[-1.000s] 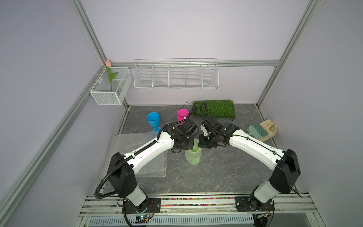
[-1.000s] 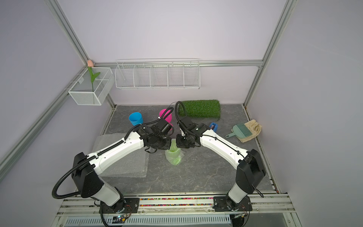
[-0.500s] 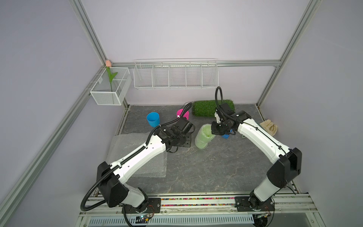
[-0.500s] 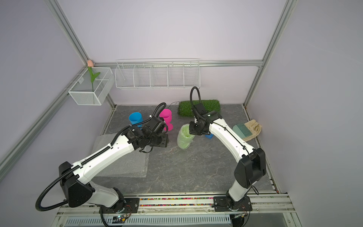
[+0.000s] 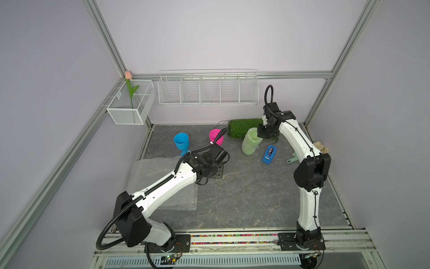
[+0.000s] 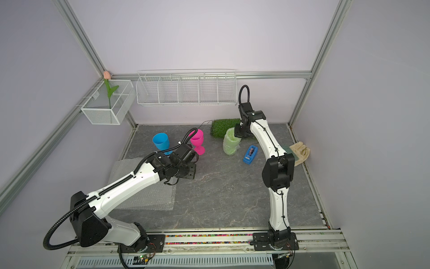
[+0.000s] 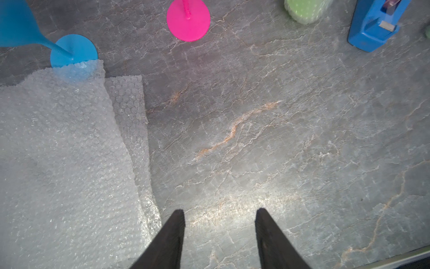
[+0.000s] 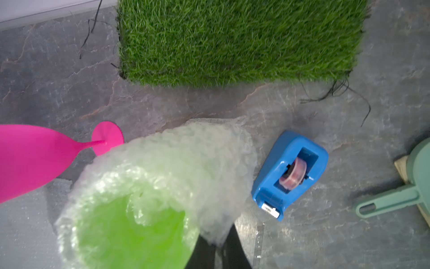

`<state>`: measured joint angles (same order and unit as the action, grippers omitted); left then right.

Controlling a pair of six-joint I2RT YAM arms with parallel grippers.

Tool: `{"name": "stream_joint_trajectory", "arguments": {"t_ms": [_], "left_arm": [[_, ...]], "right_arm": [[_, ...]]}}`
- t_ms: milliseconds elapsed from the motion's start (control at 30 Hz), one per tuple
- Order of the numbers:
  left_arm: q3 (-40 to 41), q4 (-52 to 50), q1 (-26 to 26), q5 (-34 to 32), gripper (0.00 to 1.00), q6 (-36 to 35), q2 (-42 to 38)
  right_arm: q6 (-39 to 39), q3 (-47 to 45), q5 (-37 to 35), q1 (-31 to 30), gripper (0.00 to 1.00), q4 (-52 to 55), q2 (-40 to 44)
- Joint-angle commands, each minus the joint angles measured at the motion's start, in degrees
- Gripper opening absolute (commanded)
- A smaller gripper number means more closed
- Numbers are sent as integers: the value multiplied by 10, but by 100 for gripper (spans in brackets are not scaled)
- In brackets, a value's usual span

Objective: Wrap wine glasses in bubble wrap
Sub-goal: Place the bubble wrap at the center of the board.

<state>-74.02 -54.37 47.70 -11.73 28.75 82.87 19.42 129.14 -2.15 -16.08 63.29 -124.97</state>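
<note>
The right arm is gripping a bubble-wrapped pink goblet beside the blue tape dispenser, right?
Not quite: the wrapped goblet in the right gripper is lime green, not pink, as the right wrist view shows. It is beside the blue tape dispenser.

i see three plastic stemmed goblets: blue goblet [image 5: 181,141], hot pink goblet [image 5: 216,137], lime green goblet [image 5: 250,142]; three clear bubble wrap sheets [image 7: 58,151]; one blue plastic tape dispenser [image 5: 269,154]; one green grass mat [image 5: 242,127].

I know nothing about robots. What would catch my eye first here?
The lime green goblet, bundled in bubble wrap and pinched at its top by the right gripper, beside the artificial-grass mat at the back. Next, the bare blue goblet and hot pink goblet standing nearby, and the left gripper open beside flat bubble wrap sheets.
</note>
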Motion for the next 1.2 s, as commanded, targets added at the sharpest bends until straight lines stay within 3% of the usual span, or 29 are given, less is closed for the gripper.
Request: {"name": "stream_joint_trajectory", "arguments": {"t_ms": [0, 167, 333, 400, 633, 833, 1167], "left_arm": [[14, -9, -10, -11, 51, 5, -16], [23, -10, -20, -5, 51, 8, -15], [26, -11, -28, -1, 51, 8, -11], [26, -12, -31, -1, 51, 7, -10], [33, -22, -65, 6, 49, -3, -3], [58, -24, -142, 35, 47, -23, 12], [83, 5, -240, 12, 45, -57, 114]], "right_arm": [[-26, 77, -1, 6, 7, 73, -49], [-29, 115, 1, 14, 9, 82, -82], [-22, 116, -2, 17, 35, 66, -75], [-21, 120, -4, 18, 40, 59, -67], [-23, 144, -6, 18, 45, 60, -33], [-32, 137, 10, 16, 46, 72, 10], [-28, -52, 22, 4, 47, 8, 143]]}}
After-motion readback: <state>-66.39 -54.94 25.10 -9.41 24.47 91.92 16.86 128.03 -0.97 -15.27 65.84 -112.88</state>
